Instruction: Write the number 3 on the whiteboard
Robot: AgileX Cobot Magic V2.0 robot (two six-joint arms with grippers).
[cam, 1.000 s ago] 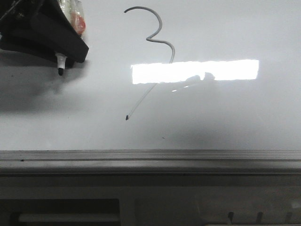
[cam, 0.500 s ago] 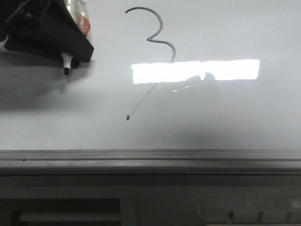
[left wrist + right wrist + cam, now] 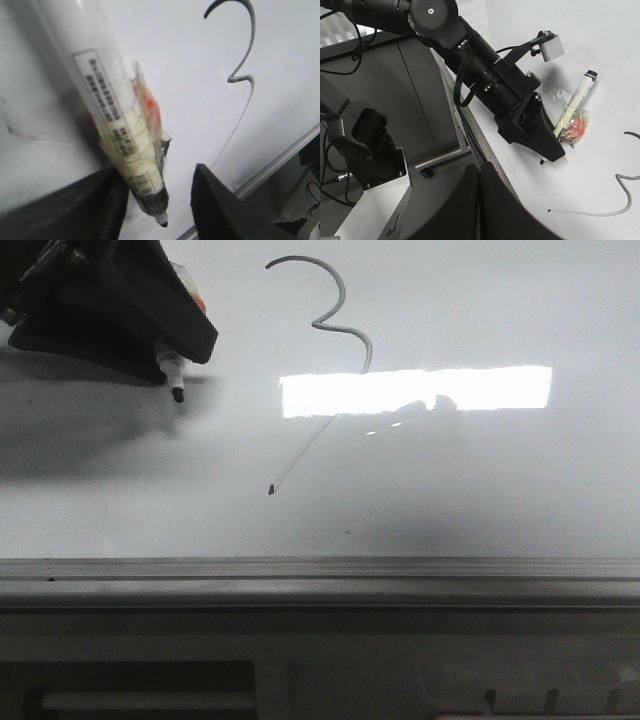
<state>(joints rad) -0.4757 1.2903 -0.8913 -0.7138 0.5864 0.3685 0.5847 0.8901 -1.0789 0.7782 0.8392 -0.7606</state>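
A thin dark-grey number 3 (image 3: 335, 330) is drawn on the glossy pale whiteboard (image 3: 480, 490), in the upper middle of the front view. It has a curved top, a small kink in the middle and a long slanted tail ending in a dark dot; a bright rectangular glare (image 3: 415, 391) washes out part of the tail. The left gripper (image 3: 165, 345), at the upper left and cut off by the frame edge, is open around a white marker pen (image 3: 125, 145) with its black tip pointing down, seemingly on the board. The right gripper (image 3: 479, 210) is a dark blur, its fingers apparently pressed together.
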